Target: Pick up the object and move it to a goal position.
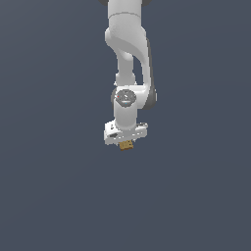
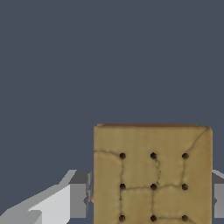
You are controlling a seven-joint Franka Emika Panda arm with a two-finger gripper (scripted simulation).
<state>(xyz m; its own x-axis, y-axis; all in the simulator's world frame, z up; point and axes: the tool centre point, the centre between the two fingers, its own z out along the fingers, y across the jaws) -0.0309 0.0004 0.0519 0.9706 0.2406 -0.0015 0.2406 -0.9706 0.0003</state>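
My end effector (image 1: 126, 145) hangs at the low end of my white arm (image 1: 128, 44), which drops from twelve o'clock down to the middle of the exterior view. It is pinching the object (image 1: 127, 145), a small tan-brown square block that shows just under the white hand housing, at about six o'clock from my wrist joint. In that view only the lower part of the block peeks out, and my fingers are hidden behind the housing. The wrist view is much closer: the object (image 2: 152, 174) fills a large share of the picture, a cracker-like face with thin cracks and rows of small dark spots. One grey finger pad (image 2: 78, 194) presses against one side edge of the block, and a sliver of the other pad (image 2: 218, 199) touches the opposite edge, so the block sits squarely between them. Around everything lies a flat, plain dark blue-grey surface (image 1: 49, 186); I cannot tell whether the block touches it or is held clear of it.
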